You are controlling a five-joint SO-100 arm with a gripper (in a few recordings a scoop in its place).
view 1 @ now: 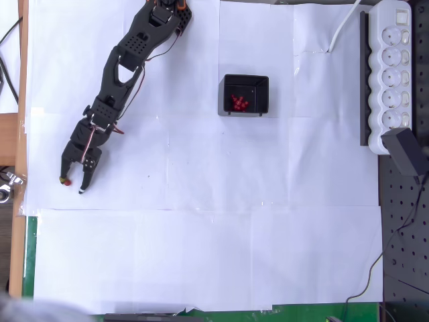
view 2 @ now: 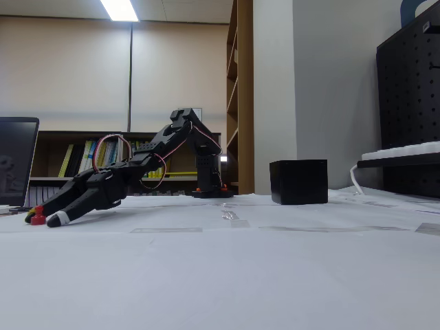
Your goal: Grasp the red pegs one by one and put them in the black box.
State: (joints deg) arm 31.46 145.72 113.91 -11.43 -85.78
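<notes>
My black arm reaches down the left of the white paper in the overhead view. Its gripper is low over the sheet and open. One red peg lies at the tip of the left finger, just inside the gap. In the fixed view the same red peg rests on the table between the yellow-tipped and white-tipped fingers of the gripper. The black box stands near the top middle, well to the right of the gripper, with several red pegs inside. From the side, the black box hides its contents.
A long white power strip with a black adapter lies along the right edge, beside a black pegboard. A wooden table edge runs down the left. A laptop stands at the far left of the fixed view.
</notes>
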